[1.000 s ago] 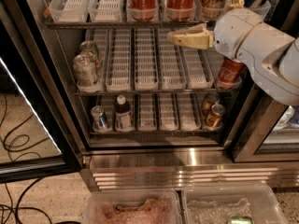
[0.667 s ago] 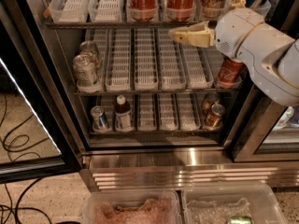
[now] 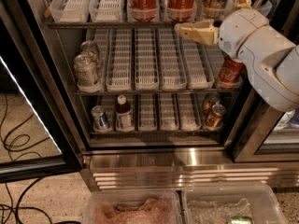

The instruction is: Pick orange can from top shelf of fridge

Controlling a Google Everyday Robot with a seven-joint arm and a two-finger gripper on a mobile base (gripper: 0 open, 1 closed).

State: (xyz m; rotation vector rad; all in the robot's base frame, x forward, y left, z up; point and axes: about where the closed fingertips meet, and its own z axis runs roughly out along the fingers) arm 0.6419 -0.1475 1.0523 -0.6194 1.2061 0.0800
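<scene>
The orange can (image 3: 216,0) stands on the top shelf (image 3: 117,25) of the fridge (image 3: 46,101), at the right end of the row, its top cut off by the frame edge. Two red Coca-Cola cans (image 3: 144,0) stand to its left. My gripper (image 3: 198,32) hangs in front of the shelf's front edge and the orange can, pointing into the fridge. The white arm (image 3: 261,55) comes in from the right and hides the fridge's right side. Nothing is held.
Silver cans (image 3: 86,69) stand at the middle rack's left and a red can (image 3: 230,71) at its right, behind the arm. The bottom rack holds a can (image 3: 99,118), a bottle (image 3: 124,113) and gold cans (image 3: 212,113). The open glass door (image 3: 28,120) stands at the left. Plastic bins (image 3: 133,211) sit below.
The gripper has risen slightly towards the top shelf's edge. The cans have not moved.
</scene>
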